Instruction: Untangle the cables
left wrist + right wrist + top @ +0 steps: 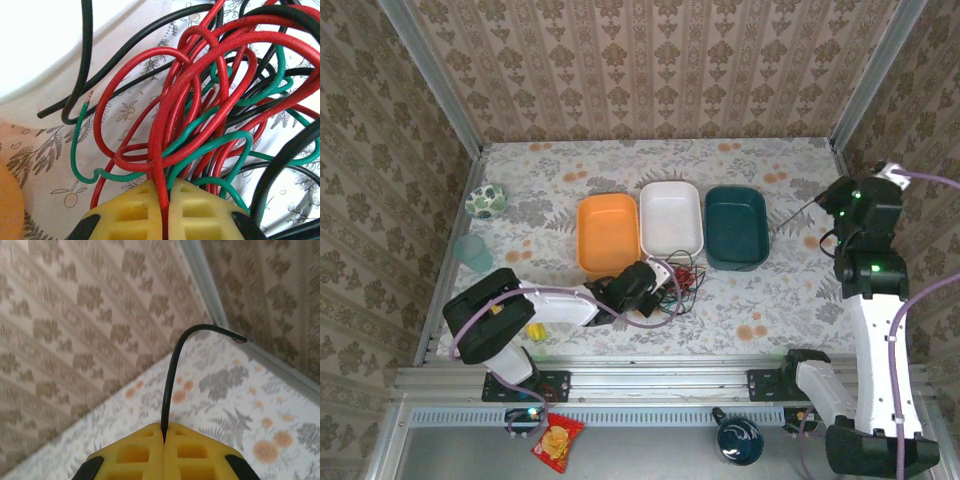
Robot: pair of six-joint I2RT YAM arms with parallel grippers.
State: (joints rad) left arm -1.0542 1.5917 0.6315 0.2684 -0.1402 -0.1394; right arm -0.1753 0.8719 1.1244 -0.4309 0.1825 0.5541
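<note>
The left tool (pixel 165 200) is closed tight on the red cable (pixel 165 125), which runs straight down into the seam between its yellow fingers (pixel 130 215). Above that pinch the red cable rises into a dense knot of cables (pixel 682 280), looping several times over and under the green cable (pixel 82 165) and the black loops (pixel 85 55). The green cable swings out to the left of the knot in a hook shape and ends in a bare copper tip, just beside one black loop. Two black strands cross onto the rim of the white tray (pixel 40 45), and a corner of the orange tray (pixel 7 200) shows at lower left.

From above, the knot lies on the flowered bench (pixel 550 180), just in front of the white tray and touching its near edge, with the left tool (pixel 655 275) at its left side. The dark teal tray (pixel 736 226) stands to the right.

The right tool (pixel 164 437) is raised near the far right corner of the bench, closed on a black cable (pixel 172 385) whose free end curves up and over to the right (whether it is the same wire as the black loops in the knot cannot be told).
</note>
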